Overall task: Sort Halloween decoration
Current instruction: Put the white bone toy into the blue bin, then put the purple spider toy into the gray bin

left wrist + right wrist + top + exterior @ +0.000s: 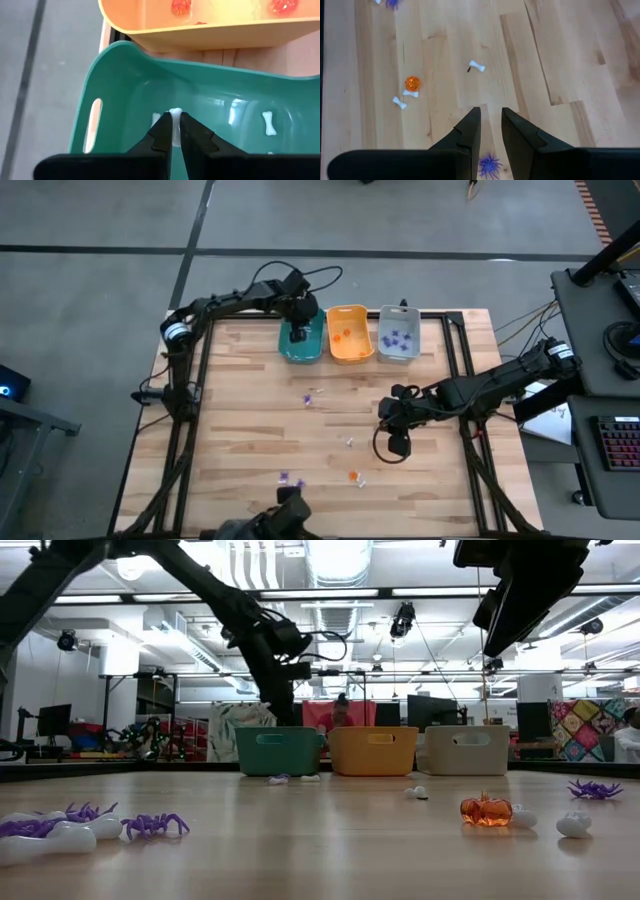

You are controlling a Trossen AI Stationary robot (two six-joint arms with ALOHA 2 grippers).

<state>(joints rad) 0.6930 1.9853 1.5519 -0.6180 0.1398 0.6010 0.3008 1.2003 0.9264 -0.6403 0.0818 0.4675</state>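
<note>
While the left gripper (173,131) pinches a white bone (174,121) over the teal bin (300,345), at eleven o'clock, release low; right gripper (490,127) waits, slightly parted, empty.

We see a light wooden table (250,430) carrying three bins along its far edge: teal bin (301,346), orange bin (350,333), grey bin (399,334). Purple spiders (290,478), white bones (477,66) and an orange pumpkin (353,475) lie scattered nearer.
</note>
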